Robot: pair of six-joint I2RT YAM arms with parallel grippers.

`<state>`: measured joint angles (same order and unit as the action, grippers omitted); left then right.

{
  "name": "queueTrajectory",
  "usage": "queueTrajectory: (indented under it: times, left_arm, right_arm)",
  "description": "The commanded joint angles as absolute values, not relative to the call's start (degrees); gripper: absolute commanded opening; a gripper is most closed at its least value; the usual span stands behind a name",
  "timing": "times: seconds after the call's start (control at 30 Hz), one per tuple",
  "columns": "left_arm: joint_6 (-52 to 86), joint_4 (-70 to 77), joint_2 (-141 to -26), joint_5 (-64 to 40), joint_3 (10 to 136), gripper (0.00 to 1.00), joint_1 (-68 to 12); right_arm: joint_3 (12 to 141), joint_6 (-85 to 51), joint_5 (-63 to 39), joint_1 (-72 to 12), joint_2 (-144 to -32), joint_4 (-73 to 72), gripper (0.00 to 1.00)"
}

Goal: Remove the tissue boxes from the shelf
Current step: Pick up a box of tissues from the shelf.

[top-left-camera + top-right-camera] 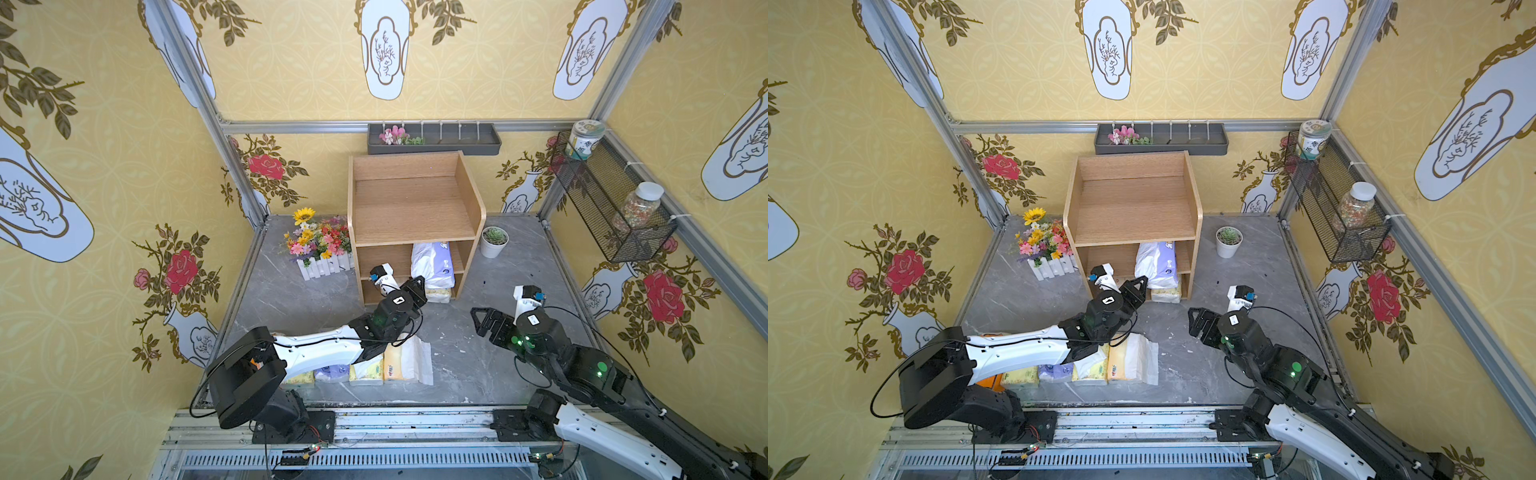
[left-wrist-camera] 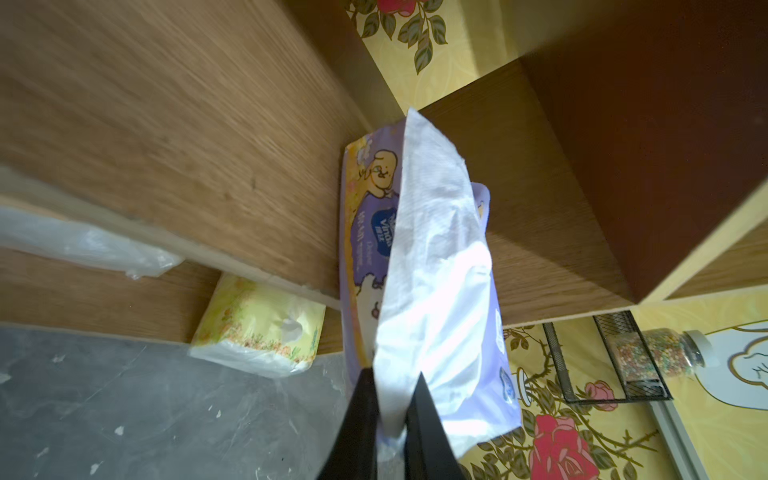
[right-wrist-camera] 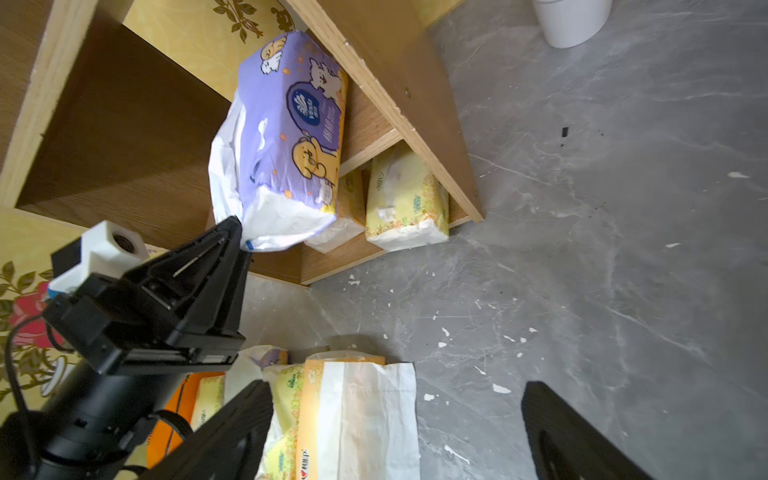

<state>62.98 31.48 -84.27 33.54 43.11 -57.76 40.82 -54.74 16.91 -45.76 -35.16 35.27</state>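
Grey marbled floor (image 1: pixel 478 365) | shelf (image 1: pixel 415 208) middle tier: purple tissue pack (image 1: pixel 432 266) tilted, sticking out | left gripper (image 2: pixel 392 388) clamped on its white end | right gripper (image 1: pixel 484 322) fingers apart, empty

Shelf (image 1: pixel 415 208) at back centre of table (image 1: pixel 478 357), against the back wall. Wall tray (image 1: pixel 457 146) on the wall above and behind it. Flower box (image 1: pixel 320 249) just left of shelf, pot (image 1: pixel 493 243) just right. Wire basket (image 1: pixel 598 195) on right wall with two jars (image 1: pixel 636 205) in it. Mid pack (image 1: pixel 432 262) in middle tier, right side, sticking out past the front edge. Left gripper (image 1: pixel 417 284) at its front end. Two low packs (image 3: pixel 409 199) side by side in bottom tier, right end, under mid pack. Pack row (image 1: pixel 374 368) on table front-left, under left arm. Right gripper (image 1: pixel 480 322) before and right of shelf, apart from it.
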Motion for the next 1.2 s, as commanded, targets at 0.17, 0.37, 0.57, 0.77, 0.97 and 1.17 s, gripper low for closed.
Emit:
queueTrajectory:
  times: [0.17,0.37,0.57,0.77,0.97,1.17]
  left_arm:
    - [61.9,35.3,-80.9,30.2,39.3,0.0,-57.7]
    - [63.0,33.5,-78.5,29.5,37.4,0.0,-57.8]
    - [63.5,33.2,-77.6,28.4,36.3,0.0,-57.8]
    - [63.3,33.2,-77.1,26.8,35.6,0.0,-57.8]
    - [62.7,32.5,-76.1,25.5,35.1,0.0,-57.9]
    - [63.3,31.1,-75.3,25.2,34.6,0.0,-57.9]
  right_arm:
    - [34.0,-61.7,-8.0,-31.8,-43.1,8.0,0.97]
    - [32.9,-63.9,-13.4,-28.1,-48.2,-3.4,0.97]
    - [32.0,-65.0,-14.2,-28.1,-50.8,-8.9,0.97]
    - [32.8,-65.8,-15.0,-28.2,-55.1,-14.2,0.99]
    - [33.2,-65.9,-15.9,-28.4,-58.7,-17.8,0.89]
    - [33.6,-66.1,-16.7,-29.0,-62.2,-22.5,0.7]
